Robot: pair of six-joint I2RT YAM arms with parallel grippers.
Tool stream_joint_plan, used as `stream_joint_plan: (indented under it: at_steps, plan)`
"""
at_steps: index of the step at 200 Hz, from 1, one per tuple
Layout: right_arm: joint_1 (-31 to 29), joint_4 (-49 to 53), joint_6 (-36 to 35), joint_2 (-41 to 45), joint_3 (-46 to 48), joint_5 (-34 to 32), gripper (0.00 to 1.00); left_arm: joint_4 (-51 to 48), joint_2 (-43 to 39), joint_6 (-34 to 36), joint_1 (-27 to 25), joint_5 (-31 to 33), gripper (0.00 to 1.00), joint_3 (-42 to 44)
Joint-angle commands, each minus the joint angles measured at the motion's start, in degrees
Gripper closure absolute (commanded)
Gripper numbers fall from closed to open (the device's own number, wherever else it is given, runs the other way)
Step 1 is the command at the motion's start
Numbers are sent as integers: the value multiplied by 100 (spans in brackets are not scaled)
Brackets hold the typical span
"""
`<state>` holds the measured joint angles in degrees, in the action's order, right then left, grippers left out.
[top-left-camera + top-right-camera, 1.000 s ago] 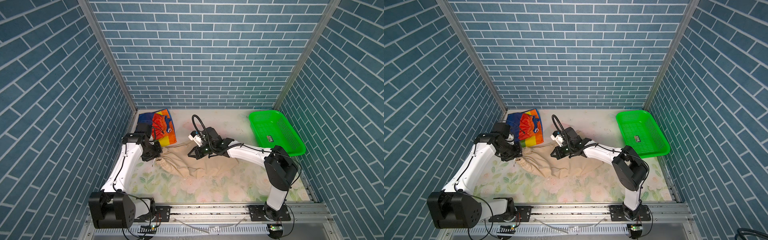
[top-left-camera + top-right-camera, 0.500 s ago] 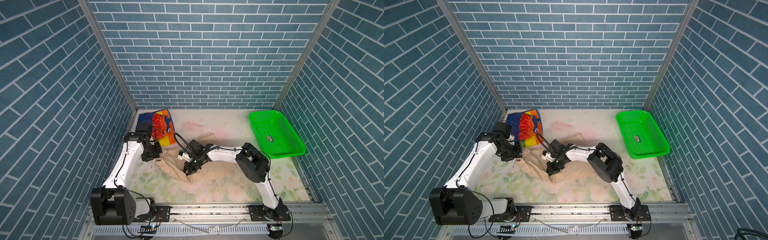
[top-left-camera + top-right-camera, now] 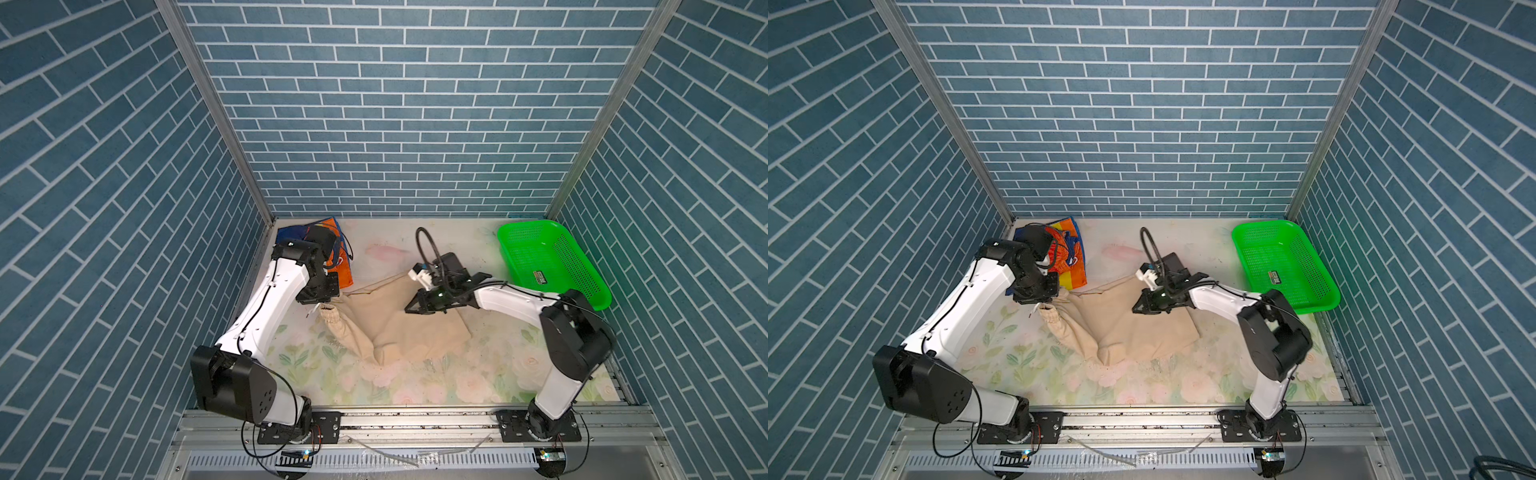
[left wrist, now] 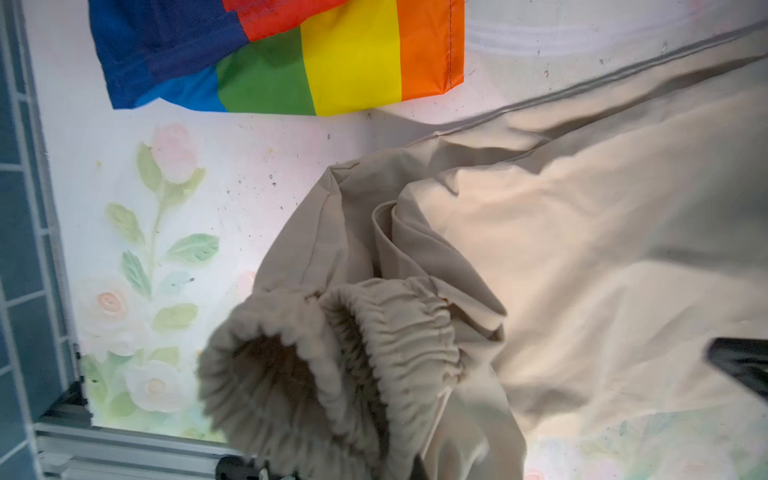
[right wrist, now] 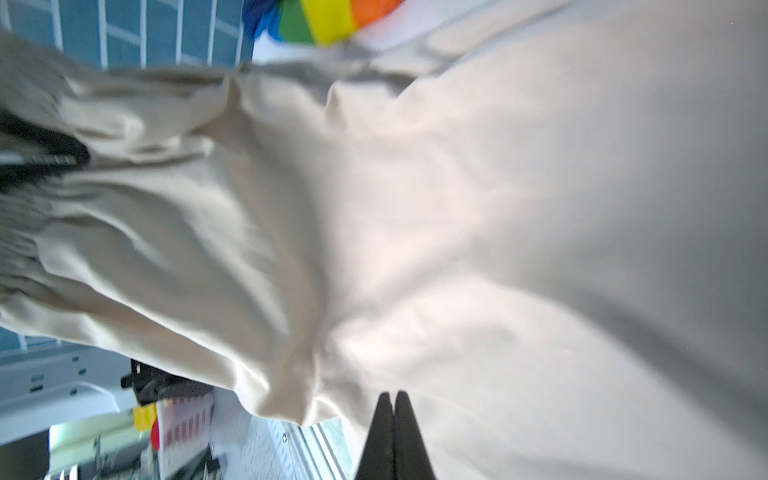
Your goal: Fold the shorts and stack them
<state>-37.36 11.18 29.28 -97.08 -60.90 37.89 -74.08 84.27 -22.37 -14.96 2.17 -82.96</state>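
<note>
Risk: the beige shorts (image 3: 399, 328) lie crumpled at mid-table (image 3: 457, 386), and a skewed fold is likely if they are drawn out from one end only. The gathered waistband (image 3: 330, 314) could slip from a thin pinch. The rainbow shorts (image 3: 343, 266), at the far left corner, could be snagged by the arm beside them.

Left gripper (image 3: 322, 300): nearly closed, judged clamped on the raised waistband end.

Right gripper (image 3: 411, 309): fingers (image 5: 382, 436) pressed together, nothing between them, poised over the beige cloth. Contact cannot be told.
</note>
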Motion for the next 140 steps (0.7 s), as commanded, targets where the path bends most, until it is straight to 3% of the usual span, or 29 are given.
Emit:
stream_joint_plan:
  at_steps: [1, 53, 86, 124, 140]
  plan:
    - [296, 328, 367, 447, 864, -505, 100, -683, 219, 66, -315, 723, 96, -449]
    - [1402, 48, 711, 1002, 2529, -210, 100, -1425, 1184, -91, -1426, 1423, 96, -1836]
    - [1500, 38, 597, 1045, 2952, -825, 100, -1898, 1969, -153, -1971, 1586, 96, -2944]
    - [1495, -431, 698, 783, 3174, -909, 100, -2299, 3112, -297, -2601, 1525, 96, -4373]
    - [1497, -469, 657, 786, 3237, -964, 100, -2275, 3593, -410, -2887, 1186, 95, -4899]
